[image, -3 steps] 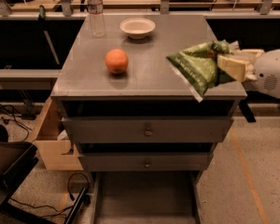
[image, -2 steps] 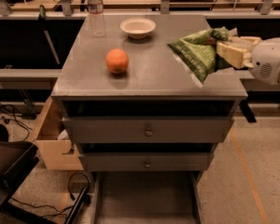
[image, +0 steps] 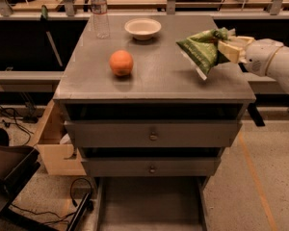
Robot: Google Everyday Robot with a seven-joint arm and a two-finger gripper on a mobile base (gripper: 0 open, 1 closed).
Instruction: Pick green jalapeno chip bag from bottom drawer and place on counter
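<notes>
The green jalapeno chip bag hangs over the right part of the counter, held a little above it. My gripper comes in from the right on a white arm and is opening at the bag's right end. The bottom drawer stands pulled out at the foot of the cabinet, its flat grey floor bare.
An orange fruit sits on the counter's left middle. A white bowl and a clear water bottle stand at the back. Two upper drawers with round knobs are shut. A cardboard box sits left of the cabinet.
The gripper has carried the bag further back over the counter's right side, away from the front edge.
</notes>
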